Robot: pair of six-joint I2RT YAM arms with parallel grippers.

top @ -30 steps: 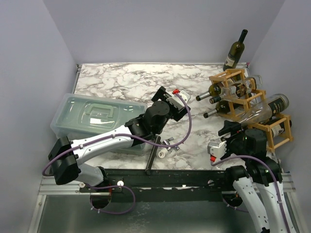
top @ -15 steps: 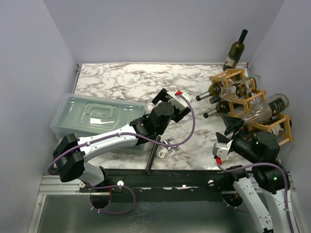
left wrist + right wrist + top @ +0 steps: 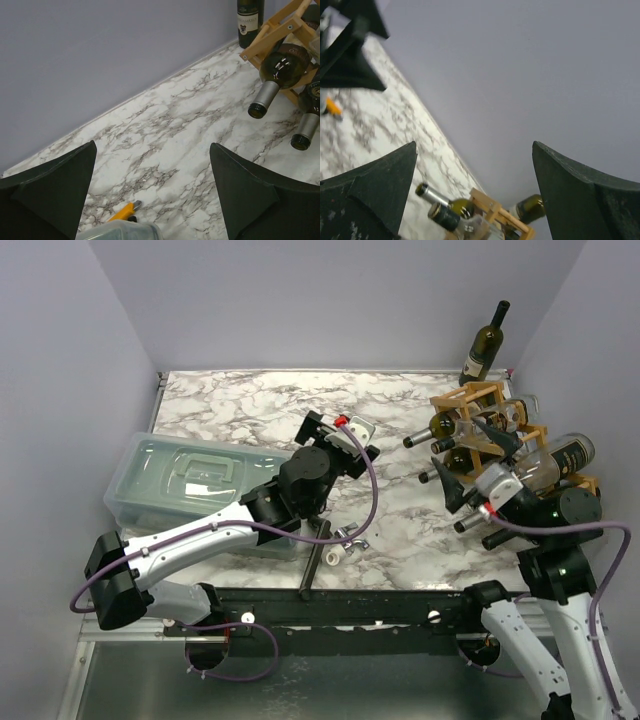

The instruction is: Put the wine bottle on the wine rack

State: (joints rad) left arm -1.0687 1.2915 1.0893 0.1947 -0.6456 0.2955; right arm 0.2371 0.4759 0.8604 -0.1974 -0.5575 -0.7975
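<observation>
The wine bottle (image 3: pixel 487 340) is stood upright at far right, behind the wine rack (image 3: pixel 470 395).
The right arm (image 3: pixel 560 515) is placed nearer; both sets of jaws are spread wide, empty.

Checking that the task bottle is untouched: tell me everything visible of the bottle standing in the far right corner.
The standing bottle is dark green glass with a black capsule over its neck and a pale label on its body. It stands upright on its base on the marble table, in the far right corner by the wall, just behind the wooden wine rack. Nothing holds it; whether it touches rack or wall cannot be told.
</observation>
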